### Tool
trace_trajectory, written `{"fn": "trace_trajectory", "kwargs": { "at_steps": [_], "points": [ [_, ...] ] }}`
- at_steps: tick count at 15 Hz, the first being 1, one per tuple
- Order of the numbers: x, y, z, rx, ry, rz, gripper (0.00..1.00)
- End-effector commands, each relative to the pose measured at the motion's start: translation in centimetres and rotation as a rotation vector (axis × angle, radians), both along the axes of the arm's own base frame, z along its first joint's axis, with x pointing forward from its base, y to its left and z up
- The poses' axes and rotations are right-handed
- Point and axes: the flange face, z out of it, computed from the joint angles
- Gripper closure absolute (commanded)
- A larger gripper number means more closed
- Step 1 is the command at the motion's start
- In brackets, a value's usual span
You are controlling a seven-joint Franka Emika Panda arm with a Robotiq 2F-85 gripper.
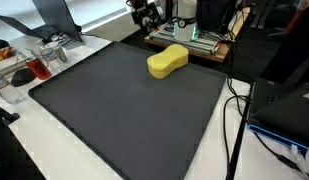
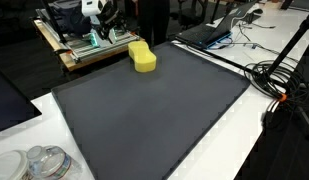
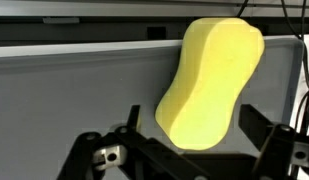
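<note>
At the far edge of the dark mat lies a yellow sponge. Your pincer hangs open over it, fingers either side of its narrow width, its long axis pointing away.

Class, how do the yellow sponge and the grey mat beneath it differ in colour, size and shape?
The sponge is bright yellow; the mat is dark grey. The sponge is small and thick; the mat is wide and thin. The sponge is rounded; the mat straight-edged. Both lie flat.
</note>
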Motion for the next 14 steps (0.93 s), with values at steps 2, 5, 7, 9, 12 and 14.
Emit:
{"fn": "trace_trajectory", "kwargs": {
  "at_steps": [2, 5, 7, 9, 12, 14],
  "points": [
    [2.3, -1.6, -3.5, 0.047, 0.008, 0.052, 0.00],
    [5.5, -2.4, -4.6, 0.019, 0.012, 0.107, 0.00],
    [7.8, -2.9, -4.9, 0.024, 0.003, 0.155, 0.00],
    [10.6, -3.3, -5.0, 0.012, -0.019, 0.200, 0.00],
    [14.8, -3.1, -4.5, -0.028, -0.049, 0.322, 0.00],
    [17.4, -2.3, -3.9, -0.050, -0.076, 0.435, 0.00]
  ]
}}
